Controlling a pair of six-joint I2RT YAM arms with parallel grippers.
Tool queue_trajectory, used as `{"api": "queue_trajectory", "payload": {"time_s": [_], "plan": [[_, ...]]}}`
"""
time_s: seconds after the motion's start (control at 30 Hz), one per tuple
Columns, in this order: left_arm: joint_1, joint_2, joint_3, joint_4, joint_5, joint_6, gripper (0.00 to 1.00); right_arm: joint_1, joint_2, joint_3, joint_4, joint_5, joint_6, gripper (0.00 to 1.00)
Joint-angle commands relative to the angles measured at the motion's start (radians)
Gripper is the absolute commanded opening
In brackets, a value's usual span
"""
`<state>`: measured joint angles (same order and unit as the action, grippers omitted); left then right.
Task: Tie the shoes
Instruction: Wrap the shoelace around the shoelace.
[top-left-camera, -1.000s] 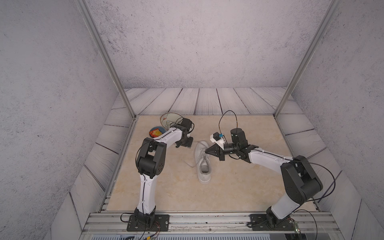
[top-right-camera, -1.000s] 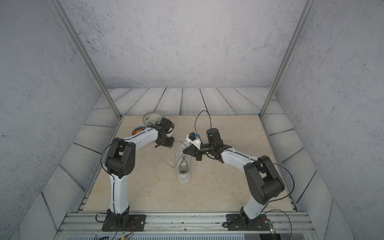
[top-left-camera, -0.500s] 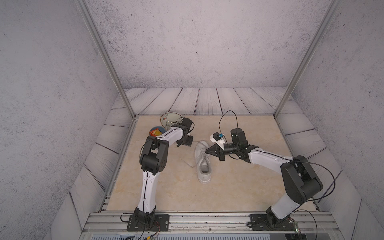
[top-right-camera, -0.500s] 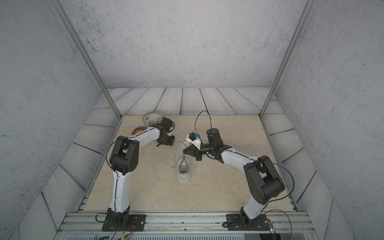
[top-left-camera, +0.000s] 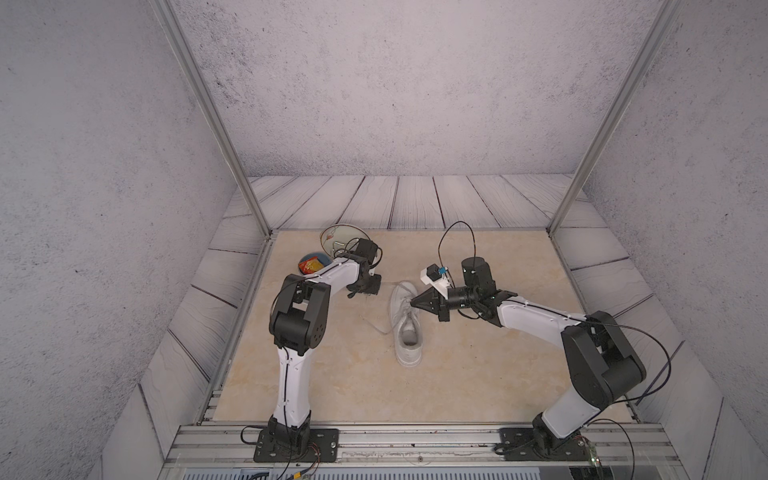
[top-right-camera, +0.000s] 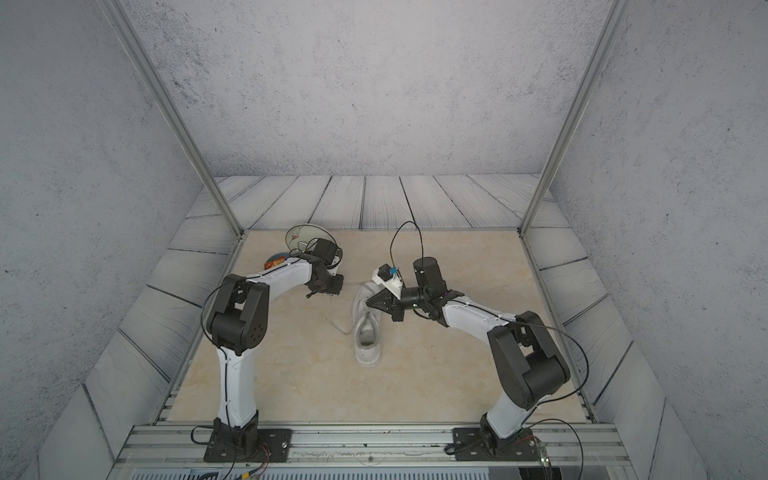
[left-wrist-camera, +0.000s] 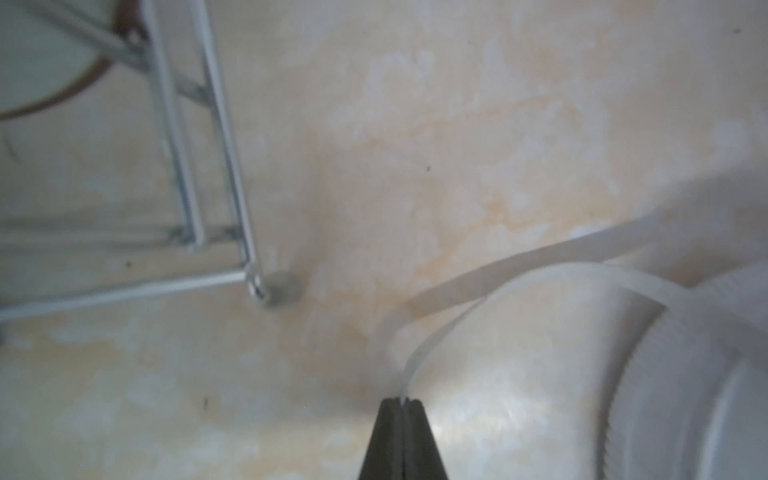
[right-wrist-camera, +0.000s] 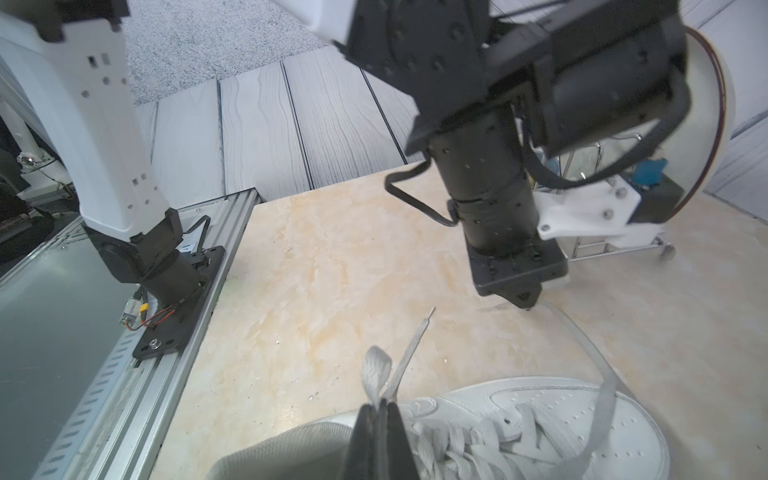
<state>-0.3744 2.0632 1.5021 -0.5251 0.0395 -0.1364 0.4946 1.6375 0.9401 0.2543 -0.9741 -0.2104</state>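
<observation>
**Left gripper** (left-wrist-camera: 402, 402): the jaws are pressed together on one flat lace strand (left-wrist-camera: 540, 275), low over the table (left-wrist-camera: 457, 124). From my tips the strand lifts, arcs and runs to the sneaker (top-left-camera: 407, 328). The sneaker lies just beside this gripper, toe end nearest, sole down, heel toward my bases.

**Right gripper** (right-wrist-camera: 379, 409): the jaws are clamped on a folded lace loop (right-wrist-camera: 375, 370). It hangs directly over the sneaker's laced throat, and the loop stands up past my tips. A free lace end (right-wrist-camera: 409, 353) trails out alongside it onto the table.

**Why held so (my reading):** one side is bunched into a loop above the tongue. The other strand is drawn out sideways, clear of the loop, so it can be wrapped around without snagging. The low pinch on the left probably gives me slack to swing.

**Materials:**
- The lace is a flat, limp woven ribbon, and its free end finishes in a thin stiff tip. I expect it to twist and slip easily.
- The sneaker's upper is smooth and matte white, with perforations across the toe.
- The sole rim looks finely ribbed at the toe.
- The table is pale marbled beige, hard and slightly glossy.
- A chrome wire rack (left-wrist-camera: 216, 137) stands beyond my left tips, well apart from the strand.

No knot is visible yet.
</observation>
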Motion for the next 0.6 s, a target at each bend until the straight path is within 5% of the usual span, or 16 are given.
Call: {"api": "queue_trajectory", "payload": {"time_s": [0.0,0.37,0.57], "plan": [[-0.003,-0.182,-0.03,0.069,0.022,0.017,0.0,0.004,-0.049,-0.014,0.033,0.023,0.03,0.0],[-0.014,-0.575,-0.176,0.221,0.16,0.026,0.0,0.006,-0.051,-0.021,0.015,0.079,0.032,0.0],[-0.014,-0.785,-0.28,0.197,0.083,-0.036,0.0,0.004,-0.069,-0.026,0.01,0.109,0.042,0.0]]}}
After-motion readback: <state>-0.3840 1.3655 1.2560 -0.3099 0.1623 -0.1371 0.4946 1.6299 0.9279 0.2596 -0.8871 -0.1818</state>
